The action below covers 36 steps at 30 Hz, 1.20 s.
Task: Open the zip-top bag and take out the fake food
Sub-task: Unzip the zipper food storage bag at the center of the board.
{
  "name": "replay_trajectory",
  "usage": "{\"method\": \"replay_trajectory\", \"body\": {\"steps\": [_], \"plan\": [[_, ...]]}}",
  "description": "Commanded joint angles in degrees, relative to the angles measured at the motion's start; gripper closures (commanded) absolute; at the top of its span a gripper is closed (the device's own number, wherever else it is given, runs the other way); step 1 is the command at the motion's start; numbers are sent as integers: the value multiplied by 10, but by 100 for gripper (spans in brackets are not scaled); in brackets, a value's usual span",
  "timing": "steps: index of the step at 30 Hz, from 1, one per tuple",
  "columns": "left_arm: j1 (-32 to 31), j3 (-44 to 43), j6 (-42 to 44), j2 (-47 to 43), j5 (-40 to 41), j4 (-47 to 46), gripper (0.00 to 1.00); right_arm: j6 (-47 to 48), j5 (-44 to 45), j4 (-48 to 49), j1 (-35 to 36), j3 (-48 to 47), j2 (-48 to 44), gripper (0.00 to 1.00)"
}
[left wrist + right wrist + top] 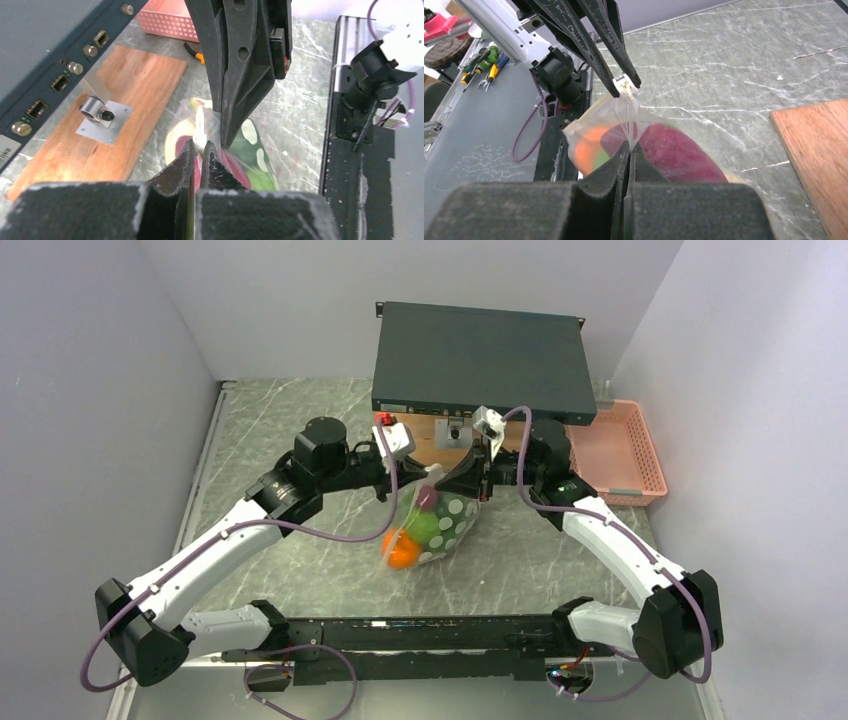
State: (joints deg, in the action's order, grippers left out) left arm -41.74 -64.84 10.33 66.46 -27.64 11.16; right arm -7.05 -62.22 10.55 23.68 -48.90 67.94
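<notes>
The clear zip-top bag (440,523) with white oval dots hangs between my two grippers above the table's middle. Inside it show an orange ball (402,550), a green piece (425,528) and a dark purple piece (428,498). My left gripper (418,478) is shut on the bag's top edge, seen as a white strip (200,131) between its tips (199,146). My right gripper (470,480) is shut on the bag's opposite top edge (629,127), its tips (629,146) pinching clear film. The purple piece (674,150) and orange ball (586,147) show through the plastic.
A dark rack unit (485,360) stands at the back above a wooden board (445,435) with a metal fitting (97,111). A pink slatted basket (618,452) sits at the back right. Orange-handled pliers (195,52) lie near the basket.
</notes>
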Motion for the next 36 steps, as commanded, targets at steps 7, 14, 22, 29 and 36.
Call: {"method": "replay_trajectory", "body": {"steps": [7,14,22,29,36], "plan": [[22,23,-68,-20,-60,-31,100,37,-41,25,-8,2,-30,84],[22,-12,-49,-1,-87,-6,100,80,-90,9,-14,-23,-34,31],[22,-30,-52,13,-110,-9,100,109,-125,24,-11,-37,-25,22],[21,-42,-59,21,-122,-19,100,178,-126,-53,-12,-87,-4,20],[21,-38,-58,19,-122,-29,100,269,-135,-157,-12,-97,6,29]]}}
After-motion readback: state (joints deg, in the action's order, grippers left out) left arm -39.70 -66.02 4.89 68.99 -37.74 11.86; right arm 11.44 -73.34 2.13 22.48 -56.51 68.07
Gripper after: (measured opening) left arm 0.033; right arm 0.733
